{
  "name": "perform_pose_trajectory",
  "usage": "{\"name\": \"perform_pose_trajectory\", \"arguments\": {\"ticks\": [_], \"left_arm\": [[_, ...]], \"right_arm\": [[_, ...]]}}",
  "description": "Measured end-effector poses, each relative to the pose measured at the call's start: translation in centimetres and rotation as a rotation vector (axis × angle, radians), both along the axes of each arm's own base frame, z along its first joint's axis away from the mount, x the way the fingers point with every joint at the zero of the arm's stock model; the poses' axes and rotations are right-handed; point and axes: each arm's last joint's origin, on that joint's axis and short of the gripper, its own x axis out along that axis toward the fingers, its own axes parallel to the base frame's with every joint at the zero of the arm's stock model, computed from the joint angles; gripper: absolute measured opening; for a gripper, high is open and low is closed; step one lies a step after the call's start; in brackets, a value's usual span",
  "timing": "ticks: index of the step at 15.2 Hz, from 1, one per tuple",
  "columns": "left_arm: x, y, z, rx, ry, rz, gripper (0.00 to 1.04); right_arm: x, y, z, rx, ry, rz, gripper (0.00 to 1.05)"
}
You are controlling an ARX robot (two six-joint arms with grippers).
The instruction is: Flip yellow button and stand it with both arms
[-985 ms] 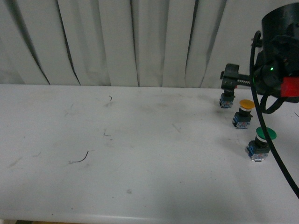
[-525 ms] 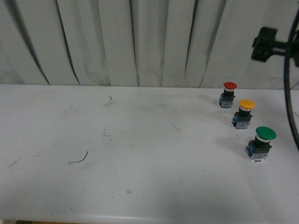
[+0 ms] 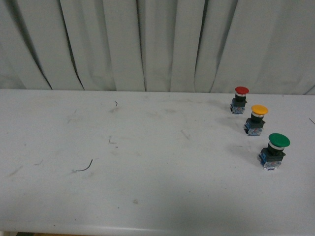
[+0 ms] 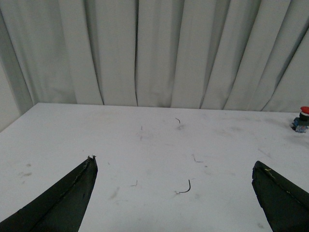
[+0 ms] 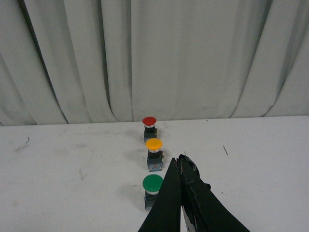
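Yellow button [image 3: 257, 119] stands upright, cap up, on the white table [image 3: 147, 187], far right side, between the red button [image 3: 239, 100] and the green button [image 3: 273, 151] in a diagonal row. Looks already stood, so likely nothing left but verify. Left gripper [image 4: 174, 193]: fingers wide apart, empty, well apart from the row. Right gripper [image 5: 179, 162]: fingers pressed together, empty, hovering near the green button. If regrasping, open first, approach between neighbours, avoid knocking them.

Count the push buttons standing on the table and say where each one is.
3, in a diagonal row on the table's right side: the red button farthest back, the yellow button in the middle, the green button nearest. None seems hidden.
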Motion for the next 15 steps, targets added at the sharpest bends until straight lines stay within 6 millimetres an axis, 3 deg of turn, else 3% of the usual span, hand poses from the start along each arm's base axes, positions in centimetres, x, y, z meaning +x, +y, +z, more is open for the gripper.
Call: {"name": "perform_pose_trajectory", "arguments": {"ticks": [6, 15], "left_arm": [[0.0, 0.0, 0.0, 0.0, 0.0, 0.001, 0.98], [0.0, 0.0, 0.0, 0.0, 0.0, 0.0, 0.98]], "right_arm": [[-2.1, -1.8, -2.0, -0.001, 0.041, -0.014, 0.02], [-4.1, -1.8, -1.3, -0.002, 0.004, -0.001, 0.02]]}}
